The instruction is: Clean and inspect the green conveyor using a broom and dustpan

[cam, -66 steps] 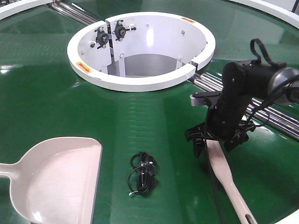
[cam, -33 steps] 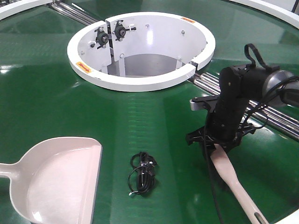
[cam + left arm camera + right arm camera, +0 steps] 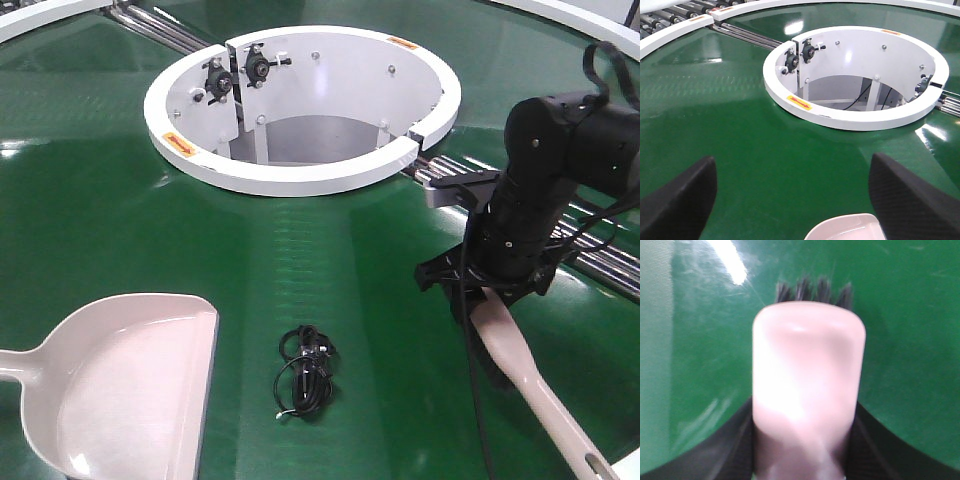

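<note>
Exterior front-facing view: the broom (image 3: 530,380) is gripped at its head end by the closed right gripper (image 3: 490,292), to the near right of the white ring hub (image 3: 300,180) on the green conveyor (image 3: 100,200). The dustpan (image 3: 120,380) is laid to the hub's near left, and a black cable coil (image 3: 305,370) is seen straight before the hub. The left gripper (image 3: 792,160) is spread wide, with nothing held.

Bright light glare (image 3: 794,27) on glossy surface, pale unclear patch (image 3: 631,463) at corner
</note>
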Tool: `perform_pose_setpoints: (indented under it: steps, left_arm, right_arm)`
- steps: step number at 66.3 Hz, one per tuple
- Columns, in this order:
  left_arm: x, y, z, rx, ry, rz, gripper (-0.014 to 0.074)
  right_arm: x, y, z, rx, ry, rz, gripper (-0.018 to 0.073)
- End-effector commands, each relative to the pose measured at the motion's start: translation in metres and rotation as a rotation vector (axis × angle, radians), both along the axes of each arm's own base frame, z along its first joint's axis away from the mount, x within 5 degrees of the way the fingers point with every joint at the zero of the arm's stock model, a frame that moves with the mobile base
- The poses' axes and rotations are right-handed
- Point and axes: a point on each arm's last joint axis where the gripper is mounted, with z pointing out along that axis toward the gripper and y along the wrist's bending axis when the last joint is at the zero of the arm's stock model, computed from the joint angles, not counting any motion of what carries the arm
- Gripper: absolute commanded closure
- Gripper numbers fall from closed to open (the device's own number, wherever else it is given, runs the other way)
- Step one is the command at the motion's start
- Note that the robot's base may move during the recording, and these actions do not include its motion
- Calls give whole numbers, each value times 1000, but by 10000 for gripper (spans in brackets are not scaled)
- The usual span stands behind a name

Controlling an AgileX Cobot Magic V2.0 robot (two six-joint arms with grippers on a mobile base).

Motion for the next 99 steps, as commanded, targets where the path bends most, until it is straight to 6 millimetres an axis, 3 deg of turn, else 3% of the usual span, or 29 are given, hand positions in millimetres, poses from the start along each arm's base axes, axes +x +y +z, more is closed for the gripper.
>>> perform_pose_setpoints:
  steps: [1,9,17,26,36,45,73,84,99]
  left_arm:
    - [-1,0,16,-11,-97,0,27]
    - [-1,-1,15,38,-92,-16,27]
    - [-2,-1,14,261,-98,-87,27]
    - [-2,-1,14,644,-124,-211,27]
    - [-2,-1,12,1186,-156,-396,27]
    - [-2,-1,13,1462,-188,-484,27]
    - [1,-1,7,1432,-130,-528,27]
    - [21,2,-17,1332,150,-697,27]
    - [66,10,-50,1109,633,-861,27]
  right_arm:
    - [-5,-3,25,9,-56,1,569]
    - [-7,-4,25,4,-38,1,569]
    - [-7,-4,25,3,-36,1,569]
    - [-7,-4,25,2,-34,1,569]
    - [-7,-4,25,2,-34,1,569]
    - [-7,-4,25,2,-34,1,569]
    - [-7,-4,25,2,-34,2,569]
    - [-8,-4,25,1,-30,2,569]
    - [-8,-4,25,1,-30,2,569]
